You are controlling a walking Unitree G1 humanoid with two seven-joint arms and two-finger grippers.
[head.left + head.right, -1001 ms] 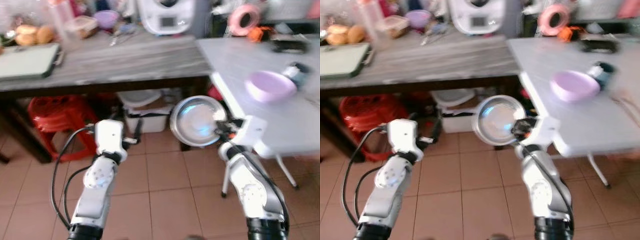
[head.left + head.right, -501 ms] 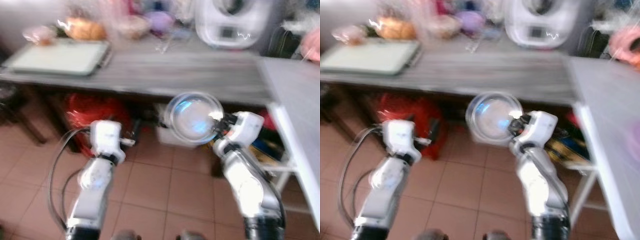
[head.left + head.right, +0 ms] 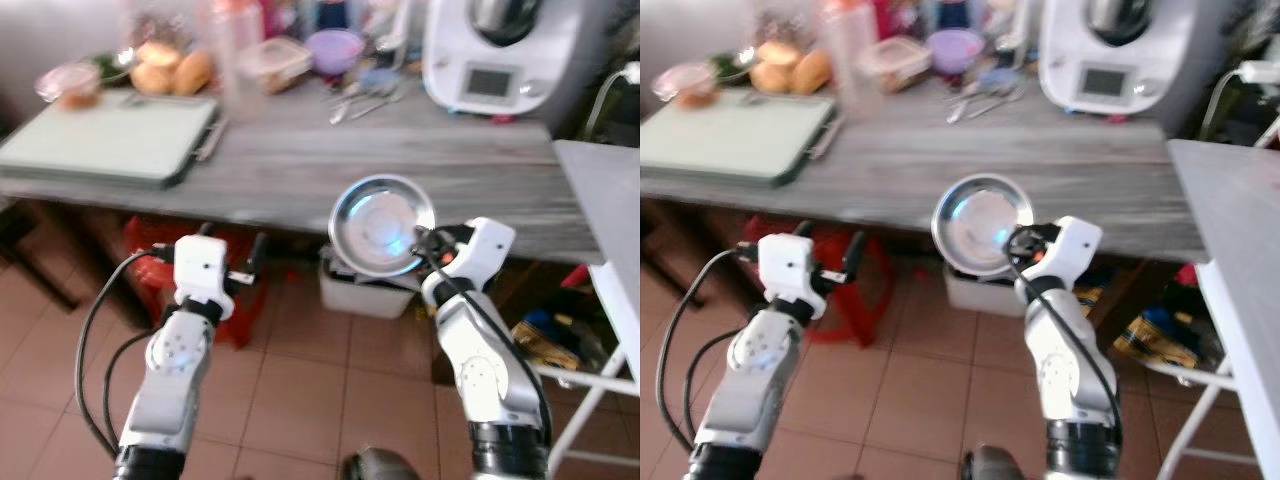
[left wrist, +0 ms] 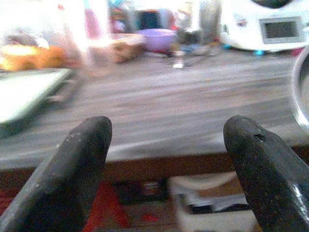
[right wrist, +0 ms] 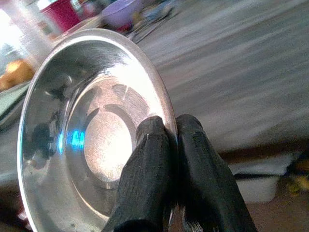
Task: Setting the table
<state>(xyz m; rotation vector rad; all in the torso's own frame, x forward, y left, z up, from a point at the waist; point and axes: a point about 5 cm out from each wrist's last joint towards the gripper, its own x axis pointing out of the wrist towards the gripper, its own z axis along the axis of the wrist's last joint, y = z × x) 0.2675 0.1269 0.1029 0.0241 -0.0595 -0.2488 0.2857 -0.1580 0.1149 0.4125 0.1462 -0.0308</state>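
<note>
In front of the long grey wooden counter [image 3: 300, 165], the right gripper [image 3: 425, 245] pinches the rim of a shiny steel plate [image 3: 381, 225] between its two black fingers [image 5: 149, 179], which are pressed together on either side of the edge; the plate is carried in the air, tilted nearly on edge with its hollow face toward the camera, over the tiled floor and just short of the counter's front edge. The left gripper [image 4: 169, 159] is held up beside it with nothing between its fingers, which stand wide apart. On the counter lie a pale green tray [image 3: 105, 150], bread rolls [image 3: 170, 72], a purple bowl [image 3: 335, 48], some cutlery [image 3: 365, 95] and a white kitchen machine [image 3: 500, 55]. A corner of a white table [image 3: 605, 215] shows at the robot's right. As a judgement, the task is at an early to middle stage: one plate is in hand and in transit, not yet set down on any surface, and no laid place setting can be seen. Putting this plate down, then fetching bowls and cutlery, seems to remain.
</note>
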